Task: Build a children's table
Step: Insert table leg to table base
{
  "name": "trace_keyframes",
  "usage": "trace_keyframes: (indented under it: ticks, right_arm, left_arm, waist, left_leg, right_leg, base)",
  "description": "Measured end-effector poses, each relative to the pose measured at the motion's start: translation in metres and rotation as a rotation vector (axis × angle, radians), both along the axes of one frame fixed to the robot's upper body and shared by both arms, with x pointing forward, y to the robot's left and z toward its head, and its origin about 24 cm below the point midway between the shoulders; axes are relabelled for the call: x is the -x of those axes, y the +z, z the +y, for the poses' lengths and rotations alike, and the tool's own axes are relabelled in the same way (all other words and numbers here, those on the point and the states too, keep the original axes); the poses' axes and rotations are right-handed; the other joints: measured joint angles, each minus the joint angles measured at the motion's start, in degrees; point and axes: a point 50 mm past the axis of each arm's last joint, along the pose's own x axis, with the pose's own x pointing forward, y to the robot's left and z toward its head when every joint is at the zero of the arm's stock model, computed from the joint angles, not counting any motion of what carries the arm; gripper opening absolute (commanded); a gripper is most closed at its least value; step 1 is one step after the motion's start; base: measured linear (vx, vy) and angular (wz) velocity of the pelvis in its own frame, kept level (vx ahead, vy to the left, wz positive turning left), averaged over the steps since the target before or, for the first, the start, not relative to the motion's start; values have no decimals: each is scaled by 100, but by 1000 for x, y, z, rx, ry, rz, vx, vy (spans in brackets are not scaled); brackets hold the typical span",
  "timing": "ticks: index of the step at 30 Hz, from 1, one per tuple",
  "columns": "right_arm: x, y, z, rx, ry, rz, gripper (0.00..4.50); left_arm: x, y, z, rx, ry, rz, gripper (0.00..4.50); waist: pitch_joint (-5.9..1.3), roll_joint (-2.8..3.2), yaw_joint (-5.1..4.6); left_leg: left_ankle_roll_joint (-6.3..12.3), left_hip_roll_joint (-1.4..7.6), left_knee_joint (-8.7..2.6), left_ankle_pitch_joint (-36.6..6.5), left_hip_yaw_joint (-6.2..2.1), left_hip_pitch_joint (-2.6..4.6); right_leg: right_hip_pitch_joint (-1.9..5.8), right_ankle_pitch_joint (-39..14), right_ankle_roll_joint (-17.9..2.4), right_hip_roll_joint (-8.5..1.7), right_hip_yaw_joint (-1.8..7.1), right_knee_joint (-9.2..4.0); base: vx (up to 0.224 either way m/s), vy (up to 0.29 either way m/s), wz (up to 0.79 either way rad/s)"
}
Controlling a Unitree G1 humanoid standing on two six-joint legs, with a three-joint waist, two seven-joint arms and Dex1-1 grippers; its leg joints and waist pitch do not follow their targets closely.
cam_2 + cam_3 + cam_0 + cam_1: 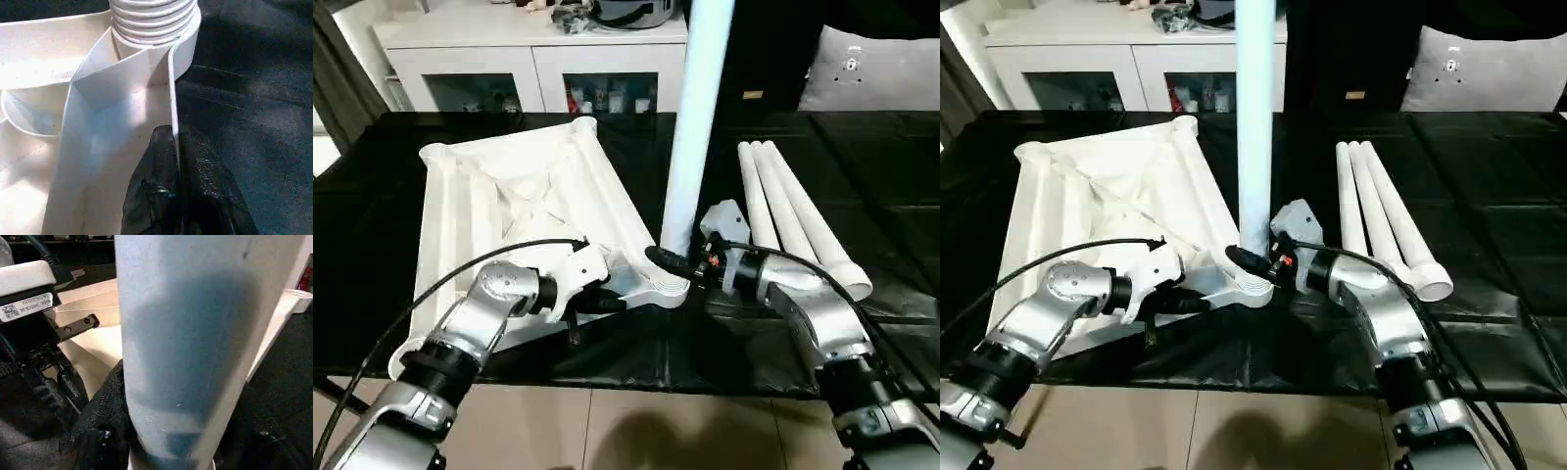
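The children's table top [529,196] lies upside down on the black cloth, ribbed underside up. One white leg [695,127] stands upright in the near right corner socket [151,19]. My right gripper [671,262] is shut around the base of this leg [195,333], just above the socket. My left gripper [607,304] is shut on the top's thin edge wall [172,98] right beside that corner, one black finger [156,196] on each side of the wall. Three more legs [793,211] lie side by side on the cloth to the right.
A white cabinet with glass doors [538,69] stands behind the table. A grey cushion [871,69] sits at the back right. The black cloth [862,323] ends at the table's near edge, with tiled floor [636,431] below.
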Motion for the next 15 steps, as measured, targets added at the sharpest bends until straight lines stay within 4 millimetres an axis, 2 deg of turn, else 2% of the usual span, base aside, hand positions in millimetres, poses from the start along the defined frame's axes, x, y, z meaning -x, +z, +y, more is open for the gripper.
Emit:
trace_keyframes:
  ticks: [10, 15]
  right_arm:
    - [-3, -2, 6, -12, -32, 35, 186]
    - [-2, -5, 19, -55, -101, 47, 186]
  left_arm:
    - [-10, 3, 5, -22, -6, 28, 0]
    - [-2, 1, 12, -17, 77, 52, 0]
  waist:
    - [1, -4, -23]
    - [-1, -8, -161]
  left_leg:
    - [0, 2, -4, 0, -1, 7]
    - [-1, 0, -29, 0, 1, 41]
  right_leg:
    - [1, -7, 20, 1, -1, 1]
    - [16, -8, 22, 4, 2, -5]
  base:
    - [0, 0, 0]
    - [0, 0, 0]
